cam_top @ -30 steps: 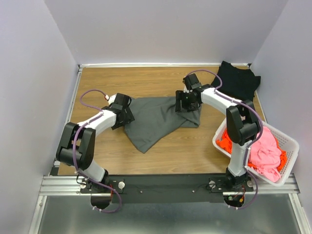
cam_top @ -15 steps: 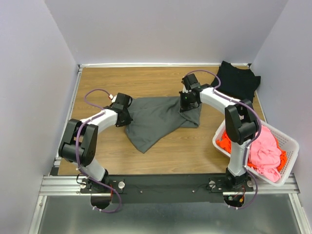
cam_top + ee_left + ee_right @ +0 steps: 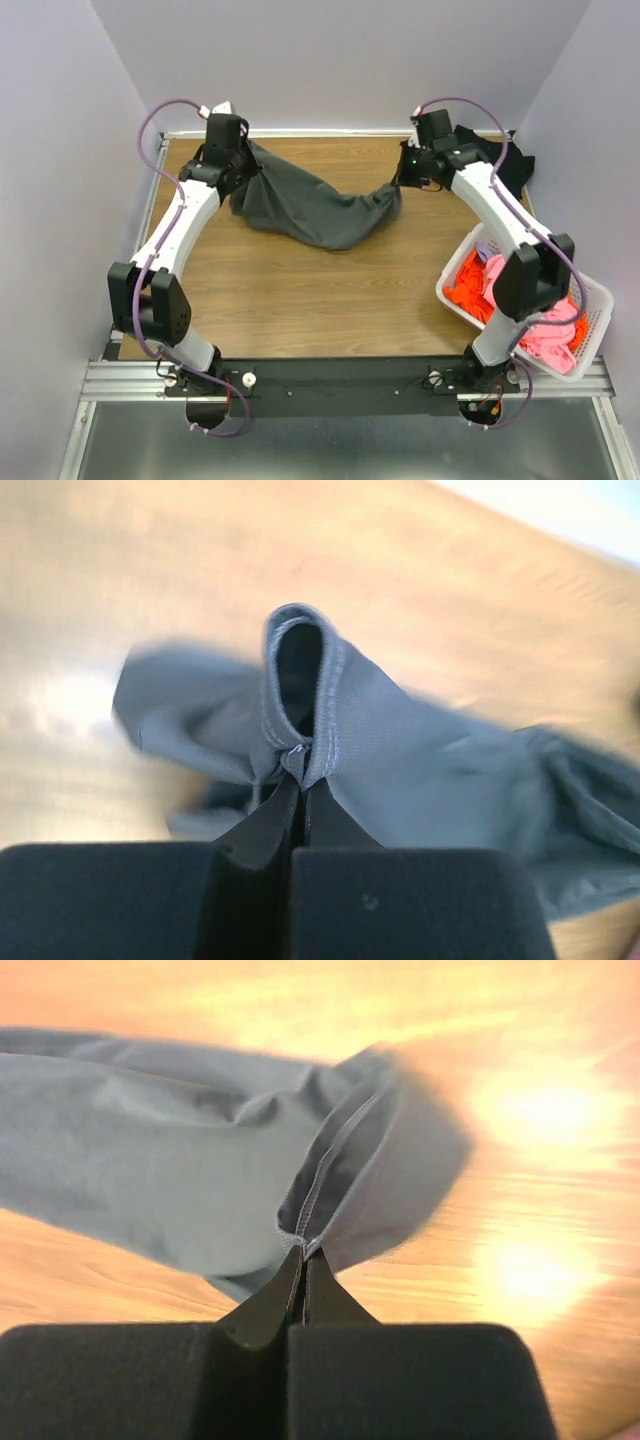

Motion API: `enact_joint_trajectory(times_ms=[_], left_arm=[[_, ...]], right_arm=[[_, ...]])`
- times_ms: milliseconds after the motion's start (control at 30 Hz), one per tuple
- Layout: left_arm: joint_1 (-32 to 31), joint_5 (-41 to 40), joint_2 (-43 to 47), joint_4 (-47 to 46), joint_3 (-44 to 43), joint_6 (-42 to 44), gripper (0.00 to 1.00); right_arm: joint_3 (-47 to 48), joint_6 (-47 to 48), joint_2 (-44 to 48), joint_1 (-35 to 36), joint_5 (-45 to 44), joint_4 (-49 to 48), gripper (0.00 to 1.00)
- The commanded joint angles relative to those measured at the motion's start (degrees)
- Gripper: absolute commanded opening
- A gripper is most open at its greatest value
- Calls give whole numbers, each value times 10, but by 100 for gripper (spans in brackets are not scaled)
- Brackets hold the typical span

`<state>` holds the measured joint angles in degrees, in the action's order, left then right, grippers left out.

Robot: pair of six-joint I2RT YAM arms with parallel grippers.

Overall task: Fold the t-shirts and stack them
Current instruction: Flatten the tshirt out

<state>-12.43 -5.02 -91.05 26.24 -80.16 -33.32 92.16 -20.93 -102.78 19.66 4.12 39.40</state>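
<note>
A dark grey t-shirt point(image 3: 310, 212) hangs stretched between both arms above the far half of the wooden table point(image 3: 300, 290), sagging in the middle. My left gripper point(image 3: 240, 168) is shut on its hemmed left end point(image 3: 300, 695) near the back left corner. My right gripper point(image 3: 405, 180) is shut on the stitched right end point(image 3: 330, 1175). In each wrist view the jaws pinch a fold of grey cloth at their tips. A black t-shirt point(image 3: 490, 165) lies at the back right, partly behind the right arm. Orange point(image 3: 468, 285) and pink point(image 3: 550, 330) t-shirts fill the basket.
A white slatted basket point(image 3: 590, 300) stands at the right front edge, beside the right arm's base. Grey walls close off the back and both sides. The black rail with both arm bases runs along the near edge.
Both grippers closed on the grey t-shirt's ends, then rose and moved apart toward the back corners, lifting the shirt off the table and stretching it out.
</note>
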Motion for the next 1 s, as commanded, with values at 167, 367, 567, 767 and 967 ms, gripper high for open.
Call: enact_joint_trajectory(times_ms=[167, 367, 567, 767, 967], left_arm=[[61, 25, 79, 100, -140, 40, 0], [96, 41, 120, 118, -201, 46, 0], [137, 75, 118, 110, -229, 50, 0], [149, 196, -13, 30, -183, 61, 0], [141, 187, -163, -20, -241, 83, 70]], right_arm=[[98, -18, 143, -5, -121, 84, 1], [134, -24, 224, -4, -190, 87, 1], [145, -15, 244, -4, -266, 85, 1], [59, -18, 175, -5, -270, 26, 1], [-19, -60, 77, -8, -199, -30, 1]])
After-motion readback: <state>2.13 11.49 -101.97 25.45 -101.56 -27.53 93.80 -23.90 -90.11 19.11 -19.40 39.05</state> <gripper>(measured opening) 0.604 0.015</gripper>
